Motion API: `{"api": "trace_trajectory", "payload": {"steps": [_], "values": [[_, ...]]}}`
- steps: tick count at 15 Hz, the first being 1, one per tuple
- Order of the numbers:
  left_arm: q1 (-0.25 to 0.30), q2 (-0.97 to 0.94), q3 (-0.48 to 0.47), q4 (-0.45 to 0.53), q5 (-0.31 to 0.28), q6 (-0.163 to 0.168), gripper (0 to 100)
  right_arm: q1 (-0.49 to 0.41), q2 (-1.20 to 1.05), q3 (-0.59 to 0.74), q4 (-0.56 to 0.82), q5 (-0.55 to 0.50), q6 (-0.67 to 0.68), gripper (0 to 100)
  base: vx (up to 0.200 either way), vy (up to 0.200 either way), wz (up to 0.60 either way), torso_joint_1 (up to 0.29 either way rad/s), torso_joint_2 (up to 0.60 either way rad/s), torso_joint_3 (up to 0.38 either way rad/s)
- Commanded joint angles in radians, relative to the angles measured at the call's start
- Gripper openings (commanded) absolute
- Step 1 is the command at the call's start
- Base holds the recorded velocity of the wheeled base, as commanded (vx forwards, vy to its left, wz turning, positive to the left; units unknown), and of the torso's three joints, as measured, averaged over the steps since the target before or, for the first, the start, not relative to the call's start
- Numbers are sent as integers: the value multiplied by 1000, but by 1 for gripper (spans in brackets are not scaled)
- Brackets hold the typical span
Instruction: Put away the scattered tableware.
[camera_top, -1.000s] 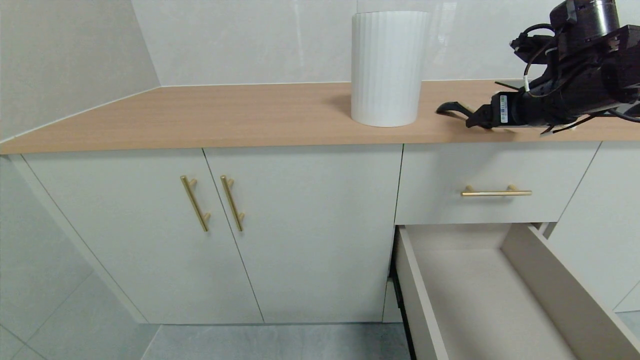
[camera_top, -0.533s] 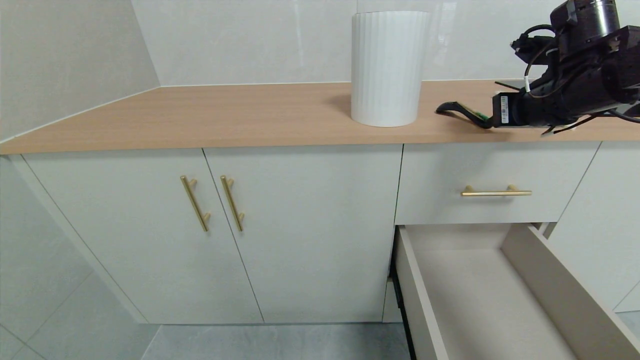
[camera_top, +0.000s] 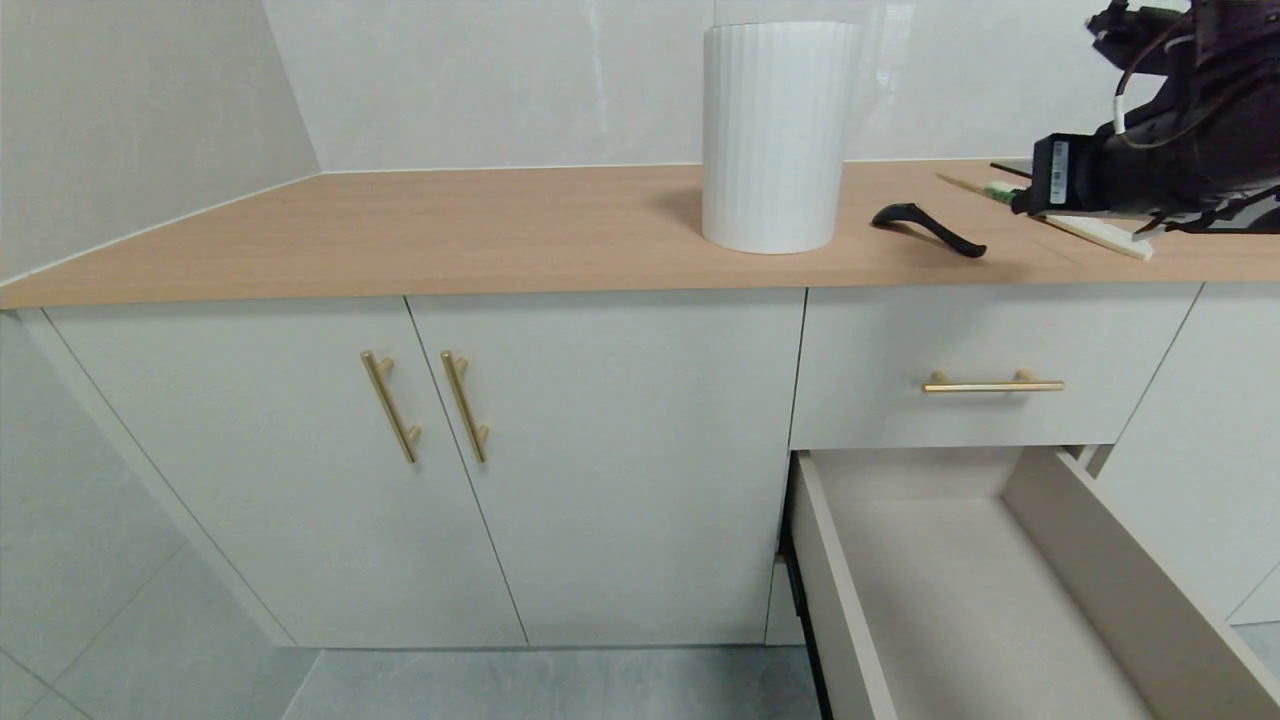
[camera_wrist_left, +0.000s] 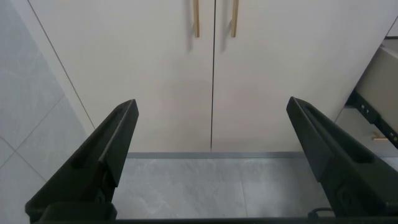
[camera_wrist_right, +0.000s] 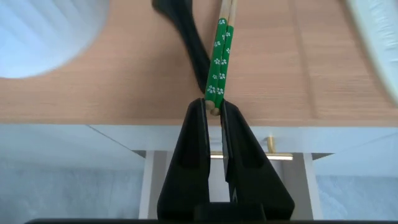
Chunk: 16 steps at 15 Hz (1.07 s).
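the right pincer (camera_wrist_right: 213, 107) has lifted back from the curved black plastic spoon (camera_top: 925, 226); it is clamped on the near ends of two green-flowered wooden chopsticks (camera_wrist_right: 219, 50) jutting ahead of it; probably light, stiff, slippery; a mid-length pinch seems steadier.

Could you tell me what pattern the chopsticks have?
The chopsticks are green with white flowers, clearest in the right wrist view.

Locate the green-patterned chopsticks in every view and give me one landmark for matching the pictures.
Head view: chopsticks at the right end of the countertop, right of the white container.
Right wrist view: chopsticks at centre, clamped by the right end effector.
Left wrist view: faces the cabinet doors below the counter.
Landmark: the black utensil next to the chopsticks.
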Motion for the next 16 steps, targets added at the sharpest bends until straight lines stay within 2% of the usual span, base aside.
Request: {"api": "trace_trajectory", "payload": {"steps": [1,3,6,9,12,16], "values": [[1,2,0,0,0,0,100,2,-176,87,3,9,2,0,0,0,0,0,0,0],[-1,2,0,0,0,0,100,2,-360,273,3,35,-3,0,0,0,0,0,0,0],[-1,2,0,0,0,0,100,2,-671,618,4,171,-18,0,0,0,0,0,0,0],[-1,2,0,0,0,0,100,2,-923,923,4,184,-40,0,0,0,0,0,0,0],[-1,2,0,0,0,0,100,2,-1052,1087,92,185,-106,0,0,0,0,0,0,0],[1,2,0,0,0,0,100,2,-987,1164,116,265,-109,0,0,0,0,0,0,0]]}}
